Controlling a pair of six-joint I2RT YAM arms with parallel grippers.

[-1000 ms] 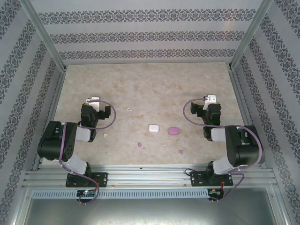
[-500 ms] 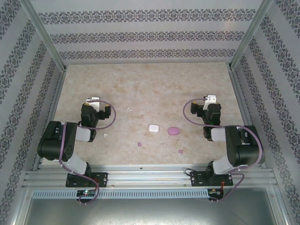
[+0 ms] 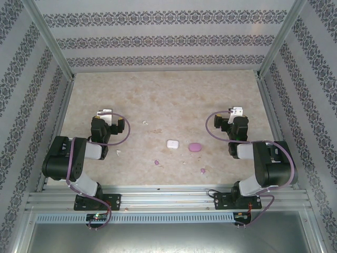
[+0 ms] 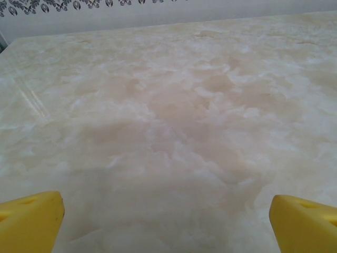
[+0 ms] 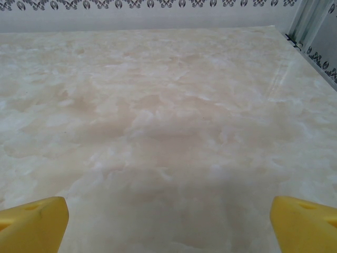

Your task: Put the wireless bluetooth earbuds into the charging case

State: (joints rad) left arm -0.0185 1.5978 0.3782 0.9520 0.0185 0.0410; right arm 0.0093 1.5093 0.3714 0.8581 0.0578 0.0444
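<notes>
Beige marbled worktop [image 3: 174,95] from above. Near the middle, white case [image 3: 172,143] and purple case [image 3: 195,147] side by side, just apart. Four buds scattered around them, none in a case: far white bud [image 3: 146,122], near white bud [image 3: 119,153], left purple bud [image 3: 156,162], right purple bud [image 3: 203,170]. Too small to tell any long axis. Left claw [image 3: 107,113] and right claw [image 3: 236,112] both pointing to the back wall [image 3: 168,37], apart from every bud. So, for the coming move: buds not ahead of the claws, but inward and mostly back toward the near edge. Near white bud just beside the left arm [image 3: 68,158], on its inner side. Both white ones, and probably the left purple one, closer to the left arm; right purple bud closer to the right arm [image 3: 271,163]. Probably necessary first to turn inward and reach back.

From the left wrist: left claw [image 4: 167,224] with yellow fingertips [image 4: 29,221] wide apart at the two lower corners, holding nothing. Worktop ahead, running up to the wall.

From the right wrist: right claw [image 5: 168,224] the same, fingertips [image 5: 31,221] wide apart, nothing between them. Frame post [image 5: 310,21] at the far right.
</notes>
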